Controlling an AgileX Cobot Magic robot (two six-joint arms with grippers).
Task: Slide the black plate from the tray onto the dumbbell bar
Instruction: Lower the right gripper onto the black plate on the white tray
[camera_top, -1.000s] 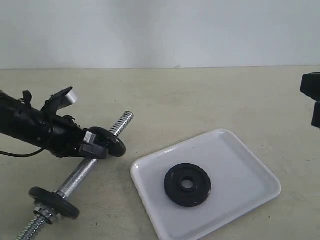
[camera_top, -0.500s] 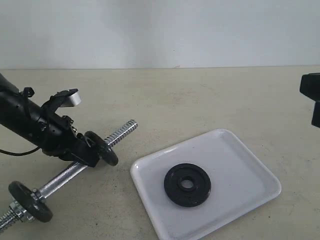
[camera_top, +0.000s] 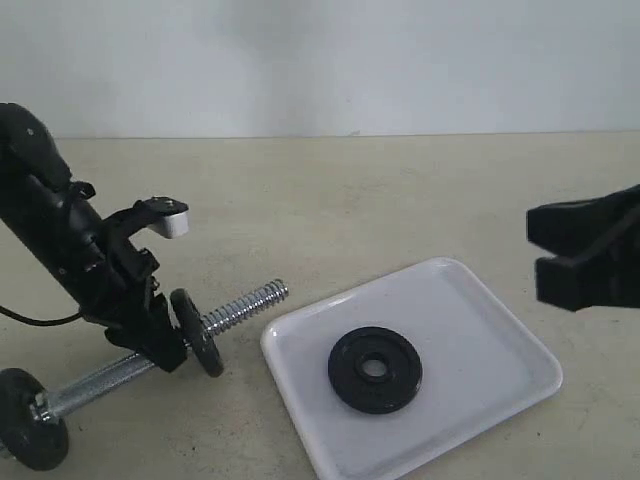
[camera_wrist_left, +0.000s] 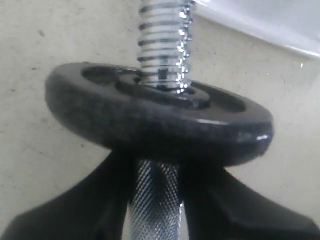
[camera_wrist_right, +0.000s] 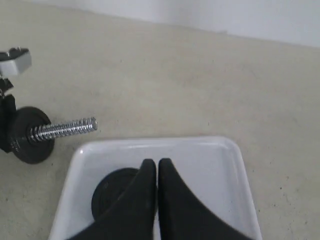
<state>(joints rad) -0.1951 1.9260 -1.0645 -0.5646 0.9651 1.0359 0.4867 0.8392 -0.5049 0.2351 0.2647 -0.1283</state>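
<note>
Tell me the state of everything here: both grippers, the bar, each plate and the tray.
left gripper: shut on the bar, just behind a plate.
right gripper: shut, empty, near the tray.
bar: held, two plates on it, screw end bare.
inner plate: threaded on the bar, next to the left gripper.
end plate: on the bar's far end.
tray plate: lying flat in the tray, not yet picked.
tray: holds one plate.

Beige, faintly speckled tabletop (camera_top: 400, 190), plain white wall (camera_top: 350, 60) behind it, straight seam (camera_top: 400, 134) where the two meet
</note>
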